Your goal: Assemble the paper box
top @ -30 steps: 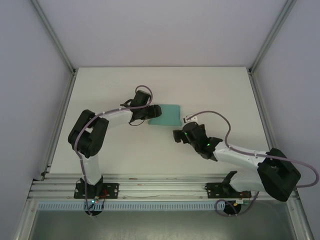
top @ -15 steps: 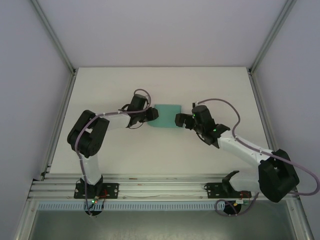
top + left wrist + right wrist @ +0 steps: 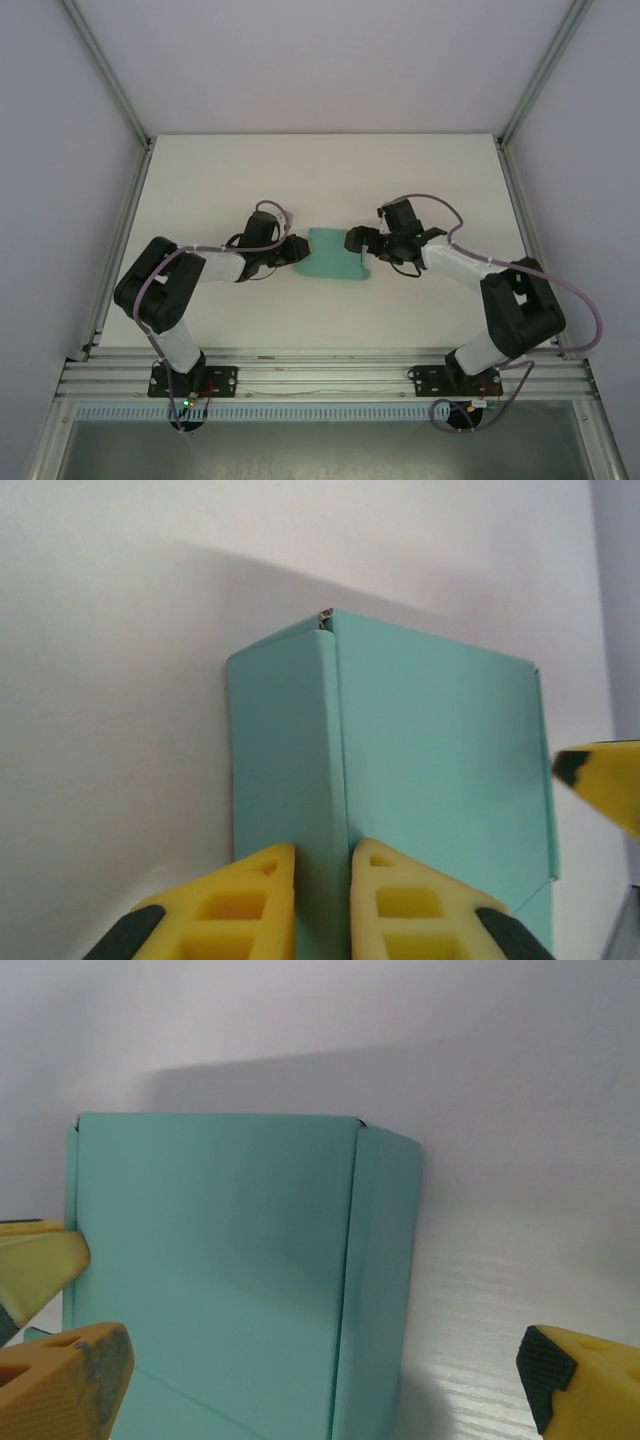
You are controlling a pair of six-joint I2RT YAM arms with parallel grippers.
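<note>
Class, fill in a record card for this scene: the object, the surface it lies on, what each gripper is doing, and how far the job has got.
object: paper box, teal card, with a narrow panel angled along a crease
surface: white table, the box near its middle
left gripper: shut, fingers pinching the box's creased fold
right gripper: open wide, at the box's opposite edge; contact cannot be told
progress: card lies low on the table, no closed box yet

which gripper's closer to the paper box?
Left. The left gripper pinches a fold of the paper box at its left side; the right gripper, jaws open, straddles its right edge.
</note>
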